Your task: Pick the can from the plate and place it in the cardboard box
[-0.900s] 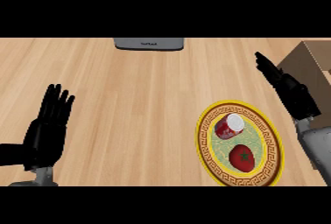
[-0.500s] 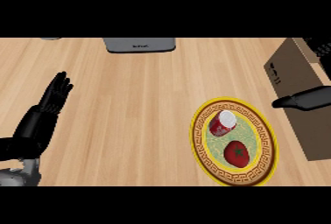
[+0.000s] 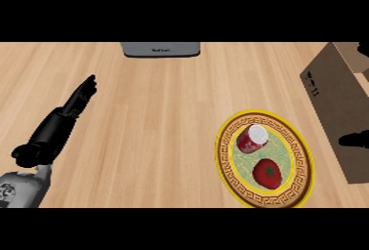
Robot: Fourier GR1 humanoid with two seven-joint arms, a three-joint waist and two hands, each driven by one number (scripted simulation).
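Note:
The can [image 3: 252,138], red with a white end, stands upright in the upper part of the yellow-rimmed plate [image 3: 287,155] at the right of the counter. A red tomato [image 3: 267,172] sits just below it on the same plate. The brown cardboard box [image 3: 335,97] stands right of the plate, against the view's right edge. My left hand [image 3: 54,129] is far off at the left, seen edge-on with straight fingers pointing up and holding nothing. Of my right hand [image 3: 355,140] only a small black part shows at the right edge, in front of the box.
A grey appliance [image 3: 160,49] sits at the counter's far edge, top centre. Bare wooden counter [image 3: 158,127] spreads between my left hand and the plate.
My right hand has gone from above the plate's right side to the right edge, nearly out of view. The left hand has turned edge-on. The plate and box sit at much the same place in view.

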